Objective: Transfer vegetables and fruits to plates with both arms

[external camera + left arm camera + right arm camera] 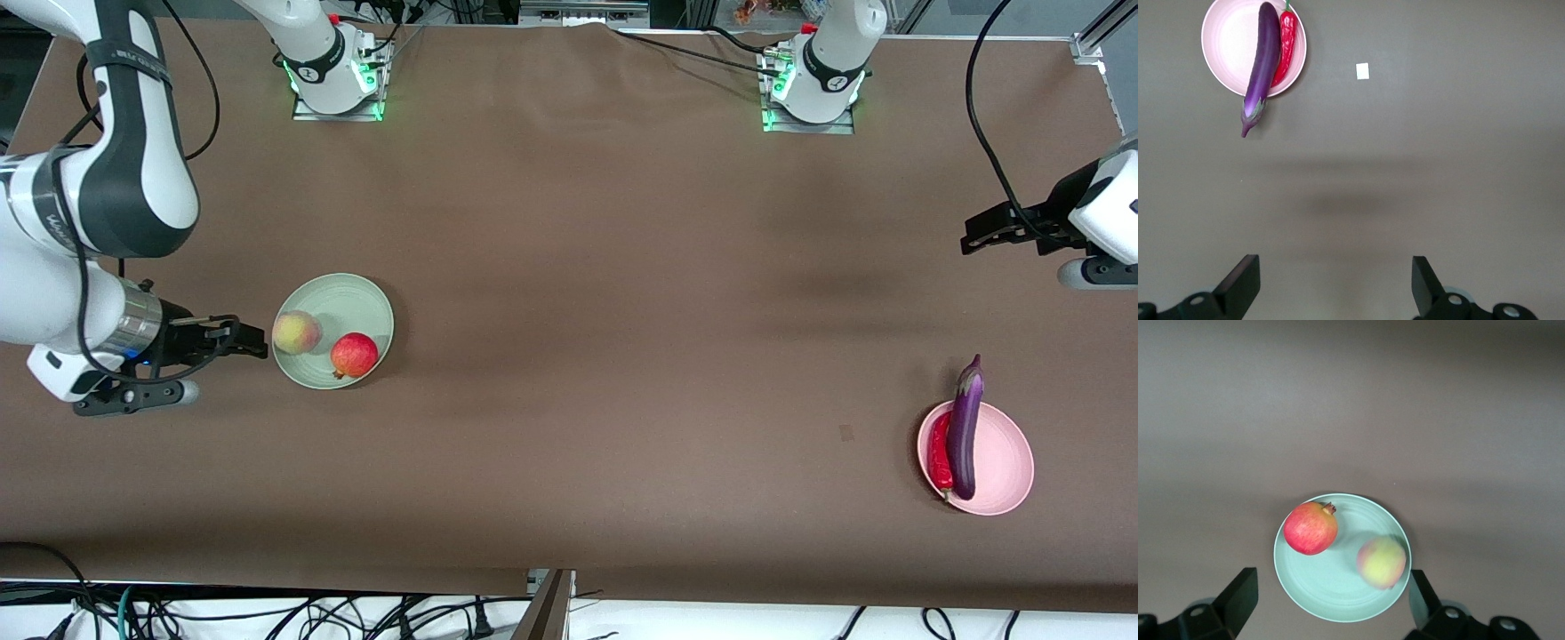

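Brown cloth covers the whole table (pixel 569 267), and we find both loads already sorted by kind.

At centre left of the front view sits the round shallow pale green plastic plate (pixel 356 298). On it are the round yellow-pink peach (pixel 297 332) and the round red pomegranate-like fruit with its small nub (pixel 354 355), side by side and barely apart.

Over at lower right, the matching pale pink plate (pixel 1005 462) carries the vegetables. The long glossy purple eggplant (pixel 965 431) is too long for the dish, so its dark stem end overhangs the rim. The shorter curved red chili pepper (pixel 939 455) lies tucked right against it.

We judge the transfer as good as finished, which explains where the arms are.

The right gripper (pixel 244 338) hovers just beside the green plate at far left, jaws wide and holding nothing. The right wrist view looks straight down on the fruit between its fingertips (pixel 1238 593).

The left gripper (pixel 987 231) hangs over bare cloth at the right edge, well apart from the pink plate, jaws wide and empty too.

A small white tag (pixel 1363 71) lies near that plate.
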{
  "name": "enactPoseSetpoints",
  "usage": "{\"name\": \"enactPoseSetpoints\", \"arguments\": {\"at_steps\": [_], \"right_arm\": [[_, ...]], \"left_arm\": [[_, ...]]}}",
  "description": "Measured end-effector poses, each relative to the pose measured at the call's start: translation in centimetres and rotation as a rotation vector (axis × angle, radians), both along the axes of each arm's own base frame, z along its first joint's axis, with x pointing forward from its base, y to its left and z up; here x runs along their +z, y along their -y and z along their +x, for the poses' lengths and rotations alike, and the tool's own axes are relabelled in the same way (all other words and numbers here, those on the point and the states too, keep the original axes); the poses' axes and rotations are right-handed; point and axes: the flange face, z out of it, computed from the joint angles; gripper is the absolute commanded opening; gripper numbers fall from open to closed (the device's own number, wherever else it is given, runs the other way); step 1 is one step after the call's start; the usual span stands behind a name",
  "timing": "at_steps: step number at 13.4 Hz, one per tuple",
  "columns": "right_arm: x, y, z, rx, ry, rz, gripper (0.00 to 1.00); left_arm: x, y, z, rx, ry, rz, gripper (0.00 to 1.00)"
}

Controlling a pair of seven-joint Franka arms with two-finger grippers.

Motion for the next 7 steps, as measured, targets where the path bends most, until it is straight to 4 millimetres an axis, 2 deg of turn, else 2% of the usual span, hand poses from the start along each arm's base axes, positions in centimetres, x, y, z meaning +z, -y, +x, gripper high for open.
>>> {"name": "enactPoseSetpoints", "arguments": {"at_steps": [1, 3, 5, 7], "right_arm": [[0.9, 0.1, -0.4, -0.013, -0.022, 0.001, 1.0], [4.3, 0.2, -2.0, -0.054, -0.03, 0.003, 1.0], [8.0, 0.7, -4.5, -0.07, -0.013, 0.01, 1.0], [10.2, 1.5, -7.2, -0.078, -0.011, 0.017, 1.0]], "left_arm": [[0.2, 0.1, -0.1, -0.004, 0.004, 0.006, 1.0], [0.6, 0.8, -0.2, -0.023, 0.01, 0.037, 1.0], [0.5, 1.1, -0.3, -0.026, 0.009, 0.04, 1.0], [0.3, 0.8, -0.3, -0.021, 0.005, 0.04, 1.0]]}}
